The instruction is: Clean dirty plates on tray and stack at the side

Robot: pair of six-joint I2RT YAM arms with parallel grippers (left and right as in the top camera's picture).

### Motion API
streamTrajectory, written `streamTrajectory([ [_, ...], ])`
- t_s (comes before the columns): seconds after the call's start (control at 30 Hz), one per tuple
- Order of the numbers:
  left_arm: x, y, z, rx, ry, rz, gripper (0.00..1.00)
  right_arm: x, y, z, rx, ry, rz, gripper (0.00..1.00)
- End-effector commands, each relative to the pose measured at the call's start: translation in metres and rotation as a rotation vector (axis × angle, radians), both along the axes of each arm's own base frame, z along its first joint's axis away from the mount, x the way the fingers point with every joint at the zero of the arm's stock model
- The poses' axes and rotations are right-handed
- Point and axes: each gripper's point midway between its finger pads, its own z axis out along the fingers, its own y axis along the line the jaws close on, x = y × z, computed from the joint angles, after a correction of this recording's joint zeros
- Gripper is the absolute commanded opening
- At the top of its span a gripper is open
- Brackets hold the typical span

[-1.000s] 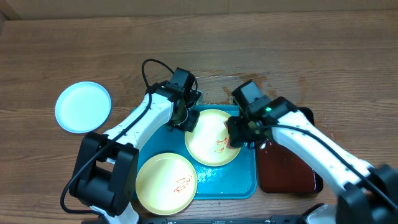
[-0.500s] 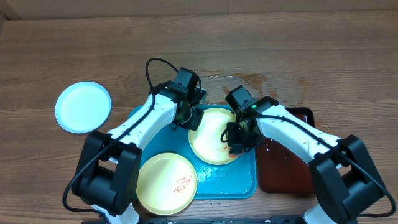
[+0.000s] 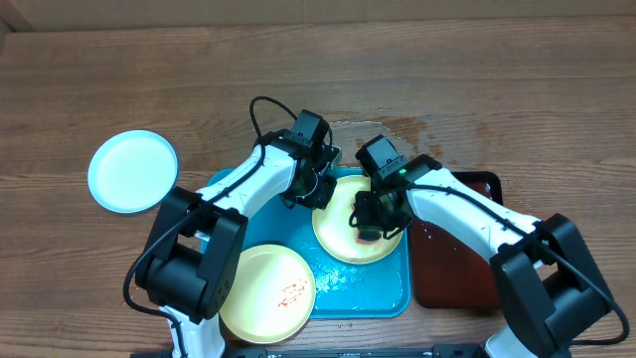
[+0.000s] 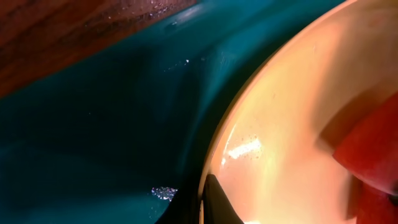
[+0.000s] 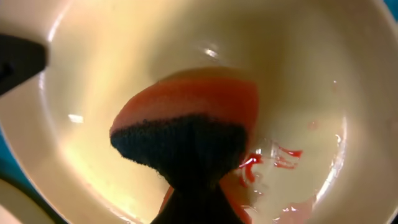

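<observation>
Pinches sponge (image 5: 186, 124) in right hand (image 3: 370, 231), pressed on yellow plate (image 3: 338, 244) — red smear (image 5: 280, 158) just beside it, rightward in the wrist view — with left hand (image 3: 320, 191) pinching the opposite rim.

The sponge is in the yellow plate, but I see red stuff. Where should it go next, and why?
Probably slide the sponge, held by the right gripper, sideways onto the red sauce smears. They lie just beside it on the yellow plate, unwiped, while the left gripper holds the rim.
</observation>
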Motion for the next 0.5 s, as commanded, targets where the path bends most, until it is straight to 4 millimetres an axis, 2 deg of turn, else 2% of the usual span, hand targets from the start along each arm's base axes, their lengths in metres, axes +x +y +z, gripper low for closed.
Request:
streamTrajectory([
  [0.0,-0.021,0.003,-0.034,0.043,0.097,0.000,0.04,-0.005,-0.013,-0.011,-0.111,-0.002,0.013,0.04],
  [0.1,-0.021,0.003,-0.034,0.043,0.098,0.004,0.04,-0.015,-0.021,-0.021,-0.177,0.040,0.009,0.04],
  [0.23,-0.021,0.003,-0.034,0.043,0.100,0.011,0.04,-0.015,-0.016,-0.033,-0.183,0.044,0.034,0.04],
  [0.33,-0.021,0.003,-0.034,0.044,0.102,0.020,0.04,-0.003,-0.007,-0.030,-0.149,-0.006,0.040,0.04],
  [0.47,-0.021,0.003,-0.034,0.045,0.105,0.033,0.04,0.023,0.011,-0.014,-0.097,-0.082,0.010,0.04],
])
